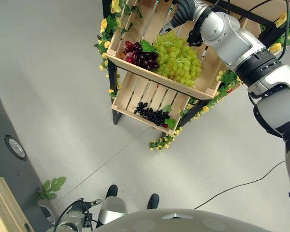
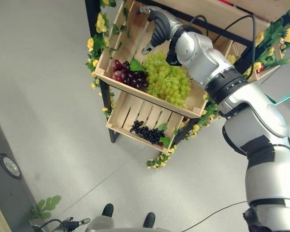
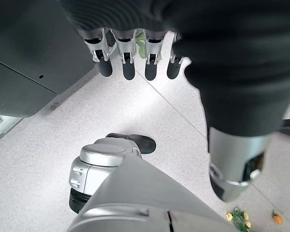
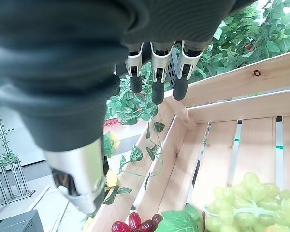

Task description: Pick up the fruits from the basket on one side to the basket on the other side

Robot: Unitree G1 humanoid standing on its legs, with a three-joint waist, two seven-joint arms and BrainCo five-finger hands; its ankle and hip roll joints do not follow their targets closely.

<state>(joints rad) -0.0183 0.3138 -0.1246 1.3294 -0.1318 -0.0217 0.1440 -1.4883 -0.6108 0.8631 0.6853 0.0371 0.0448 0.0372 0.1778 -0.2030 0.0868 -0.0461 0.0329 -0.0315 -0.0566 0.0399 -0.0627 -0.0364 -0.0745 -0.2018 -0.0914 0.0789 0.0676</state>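
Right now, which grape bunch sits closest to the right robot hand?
The green grape bunch in the upper crate, directly below the right robot hand; the red bunch lies farther, the black bunch sits a crate lower.

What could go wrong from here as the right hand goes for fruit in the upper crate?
1. The right hand hangs open above the green grapes, which lie against the red grapes; a grab may catch or drag both bunches.
2. The upper crate tilts toward its low front rim, so a nudged bunch might roll out.
3. The forearm is close to the shelf frame and may bump it.
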